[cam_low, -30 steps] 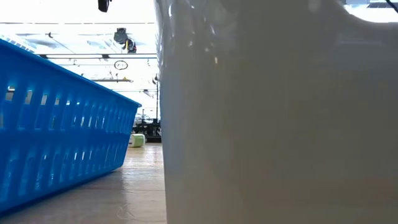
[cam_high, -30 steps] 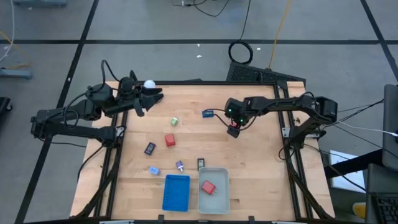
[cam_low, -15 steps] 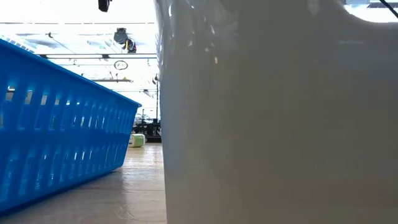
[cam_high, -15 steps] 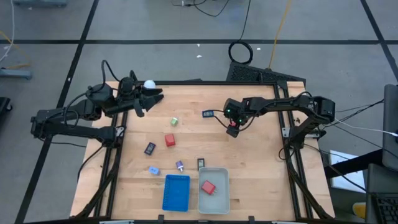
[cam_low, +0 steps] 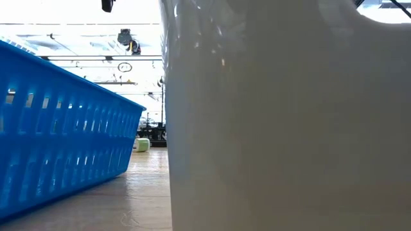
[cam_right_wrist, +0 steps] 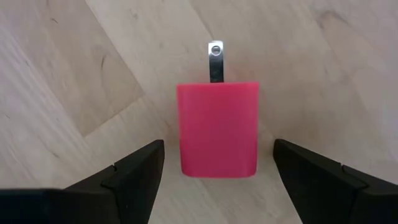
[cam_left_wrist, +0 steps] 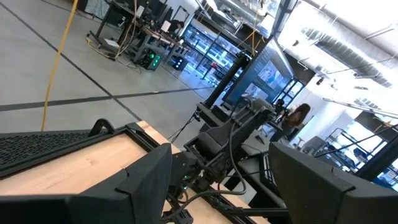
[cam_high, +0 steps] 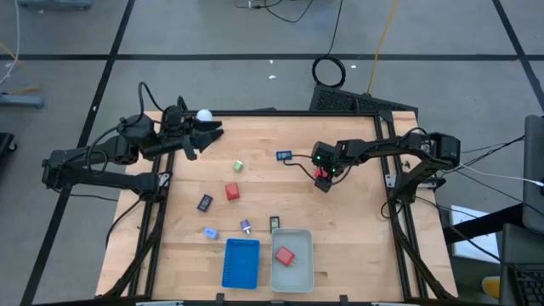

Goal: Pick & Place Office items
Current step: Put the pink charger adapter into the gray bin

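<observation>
The right gripper (cam_high: pixel 324 179) hangs open over a red plug (cam_right_wrist: pixel 217 129) lying on the table (cam_high: pixel 357 246) between its fingers (cam_right_wrist: pixel 134 177), untouched, at about two o'clock. The left gripper (cam_high: pixel 206 129) waits open at eleven o'clock, by the white ball (cam_high: pixel 204 116).

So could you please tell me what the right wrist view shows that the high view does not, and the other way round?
Only the right wrist view shows the detail of the red block: a metal prong sticks out of one end, and it lies on the wood between the open fingers of the right claw, untouched.

Only the high view shows the left claw by the white ball, the blue tray, the grey tray holding another red block, and the loose items.

Both show the right claw, its red block and the wooden table.
</observation>
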